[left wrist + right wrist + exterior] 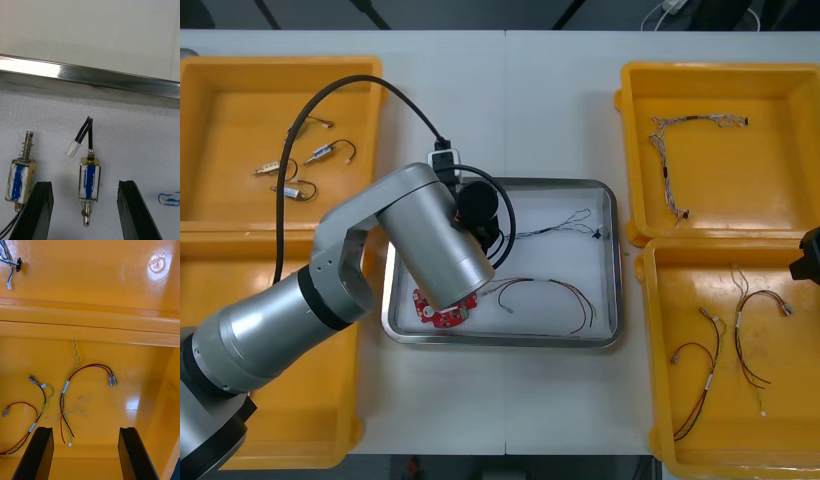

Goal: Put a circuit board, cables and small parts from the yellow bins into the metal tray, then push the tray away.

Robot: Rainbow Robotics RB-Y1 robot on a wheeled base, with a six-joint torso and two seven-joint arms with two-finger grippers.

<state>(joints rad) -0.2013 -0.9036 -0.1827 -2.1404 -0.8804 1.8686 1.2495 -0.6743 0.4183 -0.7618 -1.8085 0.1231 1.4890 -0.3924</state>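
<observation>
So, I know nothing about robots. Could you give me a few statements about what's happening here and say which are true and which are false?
1. The left gripper hangs over the metal tray. True.
2. A round red circuit board lies in the tray. True.
3. The left gripper is squeezing a metal part. False: its fingers stand apart, and a small metal part lies loose between them.
4. The right gripper is clamped on a cable. False: the right gripper is open above red and yellow cables lying in a yellow bin.
5. The tray has no wiring in it. False: cables lie in it.
</observation>
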